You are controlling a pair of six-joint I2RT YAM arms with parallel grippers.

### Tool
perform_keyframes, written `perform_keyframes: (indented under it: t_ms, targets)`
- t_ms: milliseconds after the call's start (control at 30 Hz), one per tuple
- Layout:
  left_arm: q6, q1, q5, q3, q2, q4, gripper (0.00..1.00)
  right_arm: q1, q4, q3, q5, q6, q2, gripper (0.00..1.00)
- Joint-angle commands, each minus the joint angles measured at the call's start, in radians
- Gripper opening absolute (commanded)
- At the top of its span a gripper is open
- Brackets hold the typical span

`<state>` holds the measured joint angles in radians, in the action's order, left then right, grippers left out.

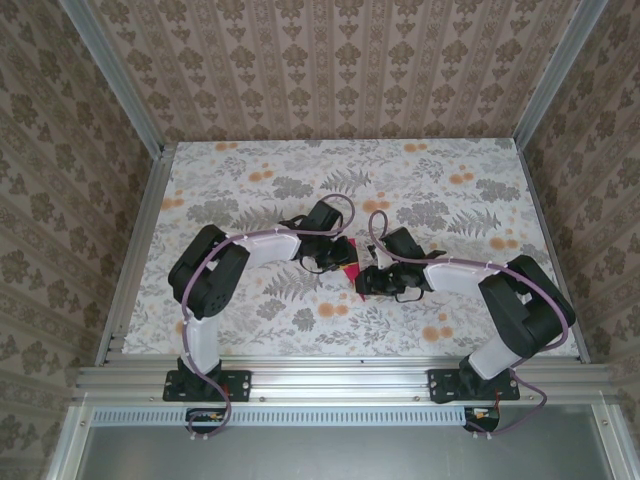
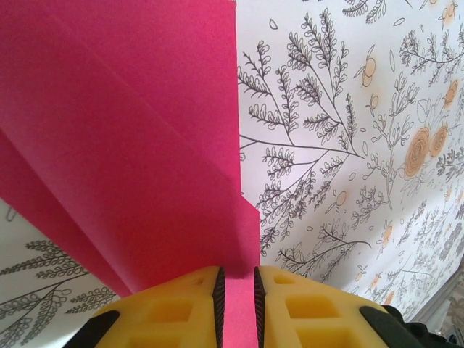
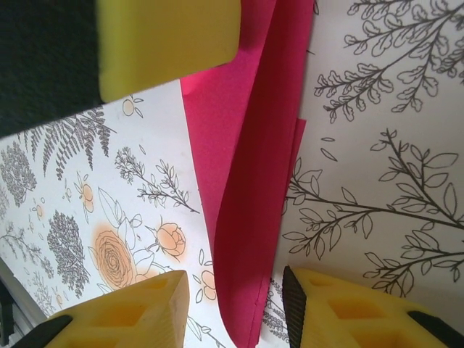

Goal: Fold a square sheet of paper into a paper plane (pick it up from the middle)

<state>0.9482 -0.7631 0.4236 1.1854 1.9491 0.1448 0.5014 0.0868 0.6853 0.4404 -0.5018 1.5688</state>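
Paper (image 1: 350, 262) lies folded at worktop (image 1: 450, 190) centre. My left fingers (image 2: 181, 304) are part open at one edge, with the sheet running through the narrow gap. My right fingers (image 3: 138, 312) stand open astride a curled flap, apparently clear of it.

My call: close the left fingers as anchor, close the right square on the flap, and press the crease straight.

In the way: both wrists crowd worktop centre, and a left finger sits close by my right. Otherwise just printed flowers (image 3: 112, 254).
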Motion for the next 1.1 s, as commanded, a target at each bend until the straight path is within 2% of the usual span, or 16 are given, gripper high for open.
perform_keyframes:
  t_ms: [0,467,733,1067]
  targets:
    - [-0.023,0.007,0.014,0.034,0.02,0.035,0.21,-0.002,0.033,0.034,-0.005,0.018,0.019,0.4]
    - [-0.03,0.007,0.016,0.043,0.025,0.05,0.21,-0.003,0.067,0.039,-0.043,0.031,0.075,0.22]
    - [-0.036,0.007,0.018,0.056,0.036,0.062,0.2,-0.007,0.05,0.028,-0.029,0.019,0.085,0.16]
    - [-0.045,0.013,0.011,0.079,0.061,0.108,0.2,-0.015,0.046,0.031,0.0,0.014,0.123,0.15]
